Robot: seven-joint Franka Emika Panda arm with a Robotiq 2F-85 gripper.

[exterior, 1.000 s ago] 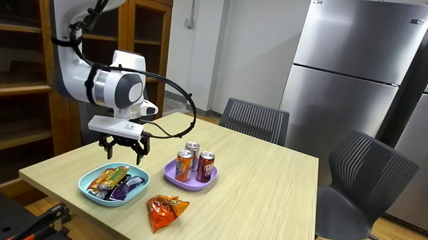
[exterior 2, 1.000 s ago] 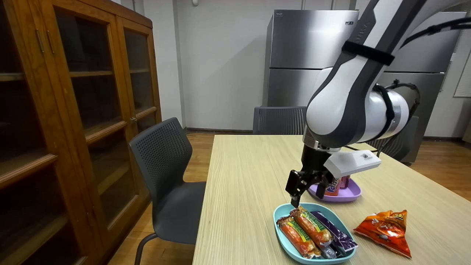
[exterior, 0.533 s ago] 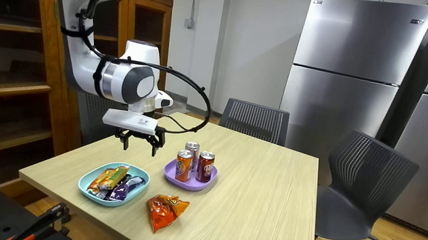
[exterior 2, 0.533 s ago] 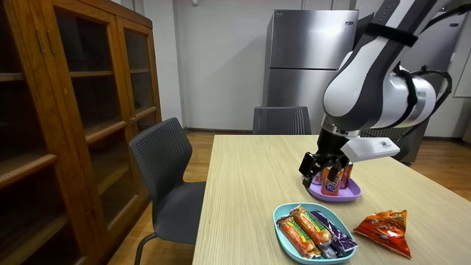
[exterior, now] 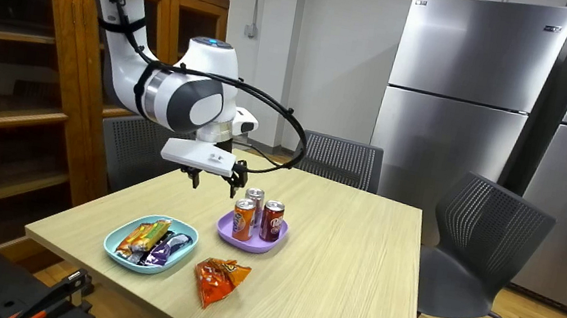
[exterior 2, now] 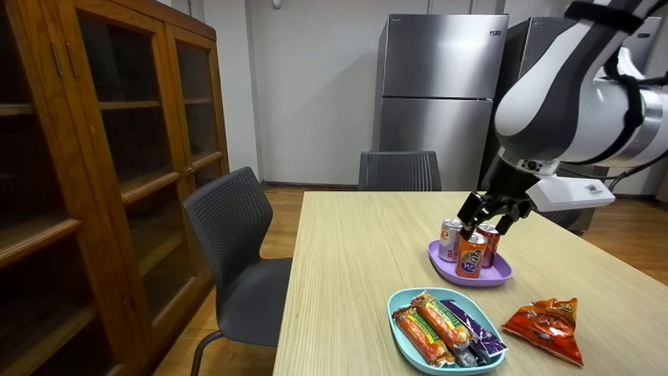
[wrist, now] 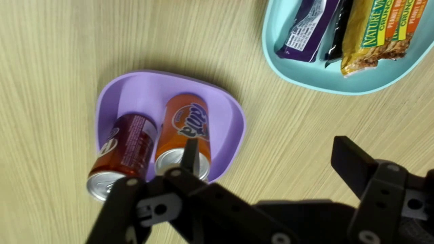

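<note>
Orange Fanta can stands on purple plate; dark red can and silver can upright on same plate, beside it. Gripper released, jaws spread wide, hovering by purple plate, near the Fanta can and apart from it. Light-blue plate near purple plate, holds two granola bars, purple-wrapped bar and black-wrapped bar. Orange snack bag lies near purple plate, apart from it. Plates and bag all on pale worktop. Grey chair beyond purple plate in both exterior views, steel fridge farther past it.
</note>
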